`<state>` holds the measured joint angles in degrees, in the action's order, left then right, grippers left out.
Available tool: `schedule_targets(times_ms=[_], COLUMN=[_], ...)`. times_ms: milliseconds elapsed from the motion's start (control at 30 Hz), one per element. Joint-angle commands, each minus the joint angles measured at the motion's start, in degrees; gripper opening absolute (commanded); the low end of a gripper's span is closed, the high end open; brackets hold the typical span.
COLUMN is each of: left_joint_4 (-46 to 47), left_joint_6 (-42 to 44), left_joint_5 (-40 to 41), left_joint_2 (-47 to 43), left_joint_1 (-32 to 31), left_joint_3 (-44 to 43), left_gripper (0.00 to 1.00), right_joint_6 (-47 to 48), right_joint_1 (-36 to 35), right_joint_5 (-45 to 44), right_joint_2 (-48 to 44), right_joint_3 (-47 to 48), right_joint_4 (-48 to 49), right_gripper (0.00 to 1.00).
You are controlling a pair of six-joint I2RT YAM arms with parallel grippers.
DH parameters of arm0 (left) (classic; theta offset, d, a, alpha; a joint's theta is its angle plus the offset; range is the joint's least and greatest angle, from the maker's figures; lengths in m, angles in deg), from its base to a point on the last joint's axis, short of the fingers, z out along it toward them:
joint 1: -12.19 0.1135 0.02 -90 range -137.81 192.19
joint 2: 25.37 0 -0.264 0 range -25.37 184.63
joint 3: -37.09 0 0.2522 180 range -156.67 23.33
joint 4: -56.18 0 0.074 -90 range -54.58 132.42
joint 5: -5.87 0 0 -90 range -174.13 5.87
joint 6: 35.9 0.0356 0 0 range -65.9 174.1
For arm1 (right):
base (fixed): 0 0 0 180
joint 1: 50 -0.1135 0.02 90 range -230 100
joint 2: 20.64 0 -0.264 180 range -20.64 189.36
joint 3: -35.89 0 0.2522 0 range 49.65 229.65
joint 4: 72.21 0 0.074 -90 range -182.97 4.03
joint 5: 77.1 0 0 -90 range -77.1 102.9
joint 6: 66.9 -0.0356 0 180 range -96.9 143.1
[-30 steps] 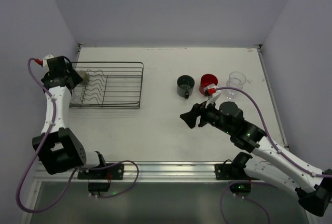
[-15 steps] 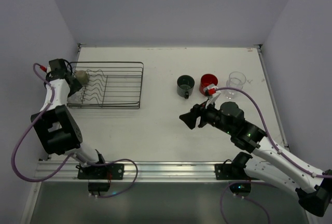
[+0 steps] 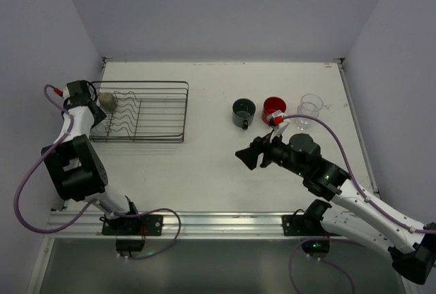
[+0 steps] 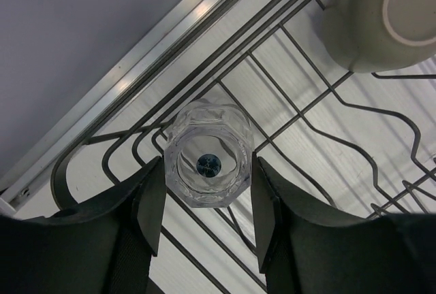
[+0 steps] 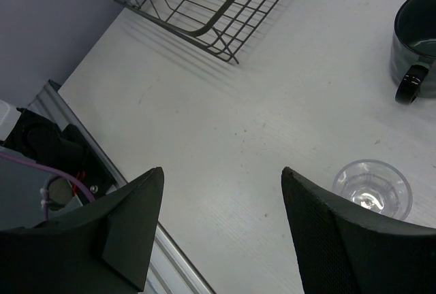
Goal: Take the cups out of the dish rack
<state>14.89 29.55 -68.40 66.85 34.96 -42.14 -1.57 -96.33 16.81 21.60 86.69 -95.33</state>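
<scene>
The dark wire dish rack (image 3: 163,111) stands at the left of the table. In its near left corner is a small clear tumbler (image 4: 208,161) with a blue dot on its base. My left gripper (image 4: 208,166) reaches down at a slant, and both fingers press the tumbler's sides. An olive-grey cup (image 3: 107,100) (image 4: 381,15) lies in the rack just beyond it. On the table at the right are a dark grey-green mug (image 3: 243,112) (image 5: 417,35), a red mug (image 3: 274,108) and a clear glass mug (image 3: 310,105). My right gripper (image 3: 245,156) (image 5: 223,170) hovers open over bare table.
A clear glass (image 5: 372,188) stands on the table close to my right finger. The left wall runs right beside the rack and my left arm (image 3: 71,131). A metal rail (image 3: 218,222) lines the near table edge.
My left gripper has come down at the rack's near left corner and closed its jaws onto the clear tumbler. The right arm has not moved.
</scene>
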Motion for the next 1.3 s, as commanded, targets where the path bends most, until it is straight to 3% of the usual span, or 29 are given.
schedule_targets(times_ms=[0, 33, 200, 600, 800, 967, 1100, 1267], left_joint_4=[4.5, 4.76, 5.82, 5.64, 7.05, 23.63, 40.42, 61.96], left_joint_6=[-1.19, -1.28, -1.2, -4.97, -6.72, -17.0, -28.49, -39.77], left_joint_5=[1.94, 1.85, 0.63, -13.16, -13.86, -37.99, -46.46, -51.58], left_joint_2=[0.15, 0.15, -2.75, -23.3, -34.99, -45.54, -50.47, -53.11], left_joint_1=[0.26, 0.26, 0.26, -1.31, -12.11, -16.69, -22.05, -29.96], left_joint_3=[2.01, 2.28, 3.25, 2.45, 2.36, 14.03, 27.46, 37.78], left_gripper=[0.51, 0.42, 0.22, 0.14, 0.14, 0.14, 0.14, 0.11], right_joint_6=[-0.12, -0.12, -0.12, -0.21, -0.29, -5.38, -13.54, -16.2], right_joint_1=[0.1, 0.1, 0.09, 0.1, 0.1, 0.1, 0.1, 0.1], right_joint_5=[0.32, 0.32, 0.49, 0.58, 1.54, 7.07, 12.0, 14.9], right_joint_2=[-0.23, -0.31, 0.04, -1.54, -1.72, -4.71, -1.38, 9.6], right_joint_3=[-0.3, -0.3, -0.3, -3.11, -3.38, -5.3, -7.5, -0.84], right_joint_4=[2.34, 2.33, 2.6, 7.6, 9.36, 22.06, 37.02, 44.43], right_gripper=[0.72, 0.72, 0.72, 0.72, 0.72, 0.72, 0.72, 0.75])
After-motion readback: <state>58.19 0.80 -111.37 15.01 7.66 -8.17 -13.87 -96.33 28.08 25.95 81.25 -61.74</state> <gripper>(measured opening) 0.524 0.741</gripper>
